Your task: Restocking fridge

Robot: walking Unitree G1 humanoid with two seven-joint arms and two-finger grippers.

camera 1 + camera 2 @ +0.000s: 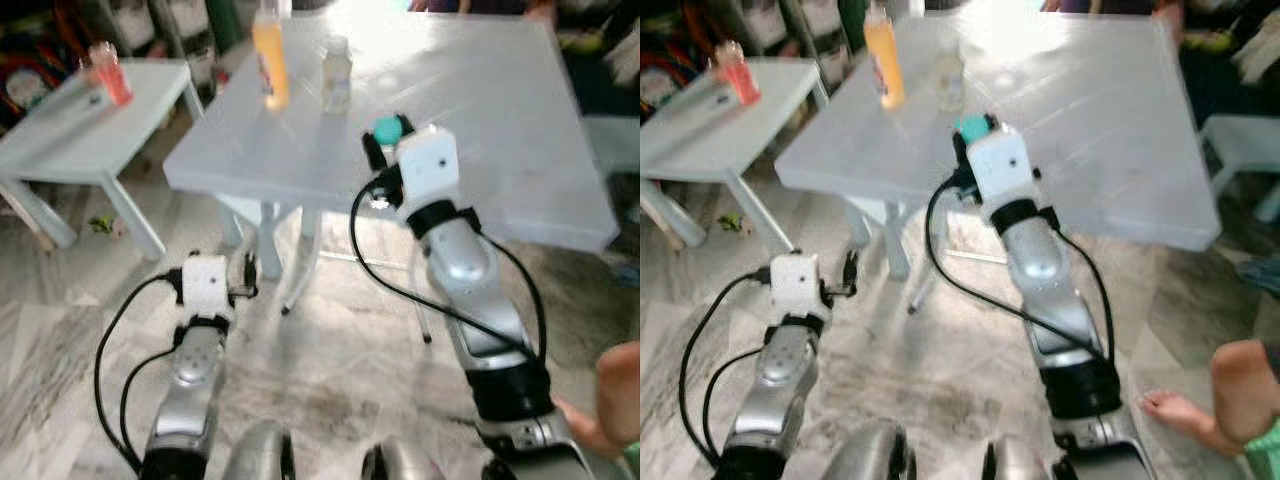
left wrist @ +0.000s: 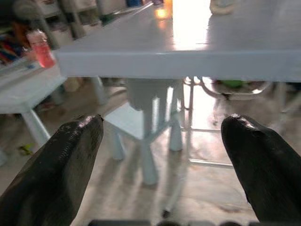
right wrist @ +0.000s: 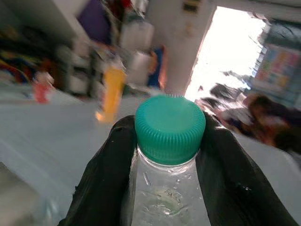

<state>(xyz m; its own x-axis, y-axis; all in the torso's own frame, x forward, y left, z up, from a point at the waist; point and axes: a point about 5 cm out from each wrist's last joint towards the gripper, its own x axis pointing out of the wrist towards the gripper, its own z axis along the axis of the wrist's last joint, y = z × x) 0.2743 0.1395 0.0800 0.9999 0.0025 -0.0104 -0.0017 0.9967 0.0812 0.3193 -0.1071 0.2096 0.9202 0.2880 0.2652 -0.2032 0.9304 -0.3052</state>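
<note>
Your right gripper has its two black fingers pressed against either side of a clear bottle, just under its green cap. Pinching at the neck makes sense: the cap's rim sits above the pads and should keep the bottle from slipping down through them. From the head camera you see that arm stretched forward over the near edge of the large white table, with the green cap peeking out past the wrist; the bottle is already lifted clear of the tabletop.

Your left gripper hangs in front of the table, about level with its top, fingers spread wide and holding nothing. That looks like a waiting posture, kept out of the right arm's way.

Two more items stand farther back on the same table: an orange bottle and, just beside it, a small pale bottle. A red bottle sits apart on the small side table to your left. A person's foot rests on the floor near your right side, so mind that side if you turn toward the fridge
</note>
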